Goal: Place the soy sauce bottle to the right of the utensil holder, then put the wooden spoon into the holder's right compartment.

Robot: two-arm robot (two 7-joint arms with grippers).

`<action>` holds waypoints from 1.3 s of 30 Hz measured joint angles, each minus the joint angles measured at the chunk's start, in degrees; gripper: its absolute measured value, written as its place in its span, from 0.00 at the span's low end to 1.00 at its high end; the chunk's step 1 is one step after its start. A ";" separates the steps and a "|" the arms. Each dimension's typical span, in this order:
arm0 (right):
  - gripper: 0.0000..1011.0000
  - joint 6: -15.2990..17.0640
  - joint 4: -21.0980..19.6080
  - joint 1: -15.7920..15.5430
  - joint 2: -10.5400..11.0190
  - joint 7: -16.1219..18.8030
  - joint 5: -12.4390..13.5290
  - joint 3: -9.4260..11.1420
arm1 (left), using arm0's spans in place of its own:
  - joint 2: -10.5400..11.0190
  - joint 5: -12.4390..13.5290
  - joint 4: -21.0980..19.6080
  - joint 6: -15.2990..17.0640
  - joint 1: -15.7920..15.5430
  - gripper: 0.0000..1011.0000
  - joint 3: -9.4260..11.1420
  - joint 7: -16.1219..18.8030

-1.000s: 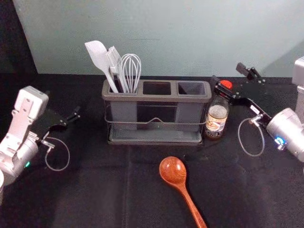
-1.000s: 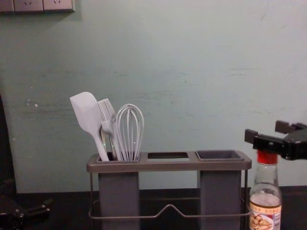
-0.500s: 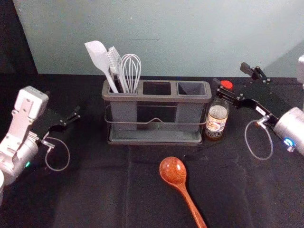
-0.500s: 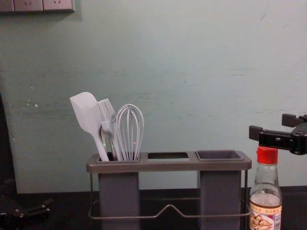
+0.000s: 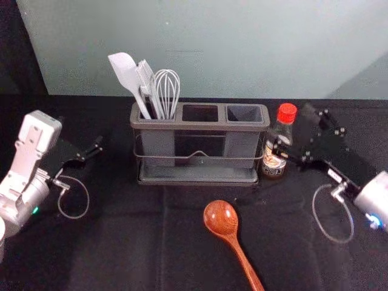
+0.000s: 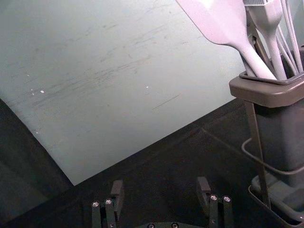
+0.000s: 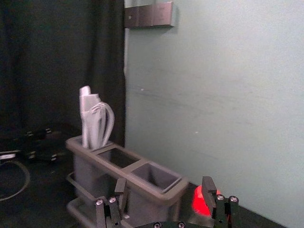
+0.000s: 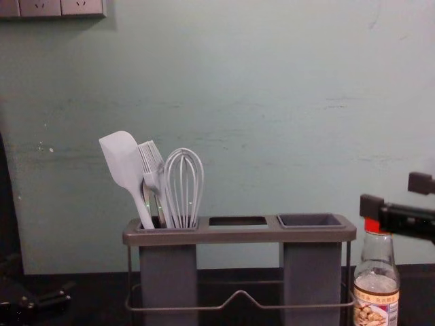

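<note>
- Bottle (image 5: pixel 274 163) upright, just right of holder (image 5: pixel 200 126); looks placed.
- Right end effector (image 7: pixel 165 183) near bottle, fingers apart, grips nothing; back off level, don't clip cap.
- Spoon (image 5: pixel 221 218) on desk (image 5: pixel 182 242), front of holder; next: pinch handle, stand upright, lower into right compartment (image 5: pixel 244 113).
- Left end effector (image 6: pixel 160 183): idle left of holder, fingers apart.

The cap (image 5: pixel 287 113) is bright red, the spoon (image 5: pixel 220 217) reddish-brown with darker grain, the holder (image 5: pixel 200 126) grey, the whisk (image 5: pixel 167 91) pale grey, the surface (image 5: pixel 121 242) black.
</note>
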 joint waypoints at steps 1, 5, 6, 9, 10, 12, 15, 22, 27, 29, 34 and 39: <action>0.99 -0.56 -0.89 -1.49 0.18 0.11 0.02 -0.01 | 0.00 0.00 0.00 0.00 0.00 0.99 0.00 0.00; 0.99 -1.95 -2.78 -4.83 0.32 0.93 0.75 -0.24 | 0.00 0.00 0.00 0.00 0.00 0.99 0.00 0.00; 0.99 -2.44 -3.46 -6.14 0.35 1.19 0.93 -0.51 | 0.00 0.00 0.00 0.00 0.00 0.99 0.00 0.00; 0.99 -3.37 -4.22 -8.32 0.35 1.60 0.90 -1.35 | 0.00 0.00 0.00 0.00 0.00 0.99 0.00 0.00; 0.99 -3.55 -4.25 -8.78 0.31 1.68 0.83 -1.64 | 0.00 0.00 0.00 0.00 0.00 0.99 0.00 0.00; 0.99 -3.79 -4.20 -9.33 0.19 1.71 0.56 -2.11 | 0.00 0.00 0.00 0.00 0.00 0.99 0.00 0.00; 0.99 -4.46 -3.46 -10.07 -0.32 1.96 0.36 -3.16 | 0.00 0.00 0.00 0.00 0.00 0.99 0.00 0.00; 0.99 -5.35 -2.13 -10.21 -1.21 2.59 0.09 -4.82 | 0.00 0.00 0.00 0.00 0.00 0.99 0.00 0.00; 0.99 -5.35 -2.26 -10.24 -1.10 2.57 0.10 -4.62 | 0.00 0.00 0.00 0.00 0.00 0.99 0.00 0.00; 0.99 -5.34 -2.30 -10.24 -1.09 2.57 0.10 -4.59 | 0.00 0.00 0.00 0.00 0.00 0.99 0.00 0.00; 0.99 -5.28 -2.41 -10.27 -1.02 2.55 0.11 -4.46 | 0.00 0.00 0.00 0.00 0.00 0.99 0.00 0.00; 0.99 -5.21 -2.50 -10.30 -0.98 2.54 0.12 -4.38 | 0.00 0.00 0.00 0.00 0.00 0.99 0.00 0.00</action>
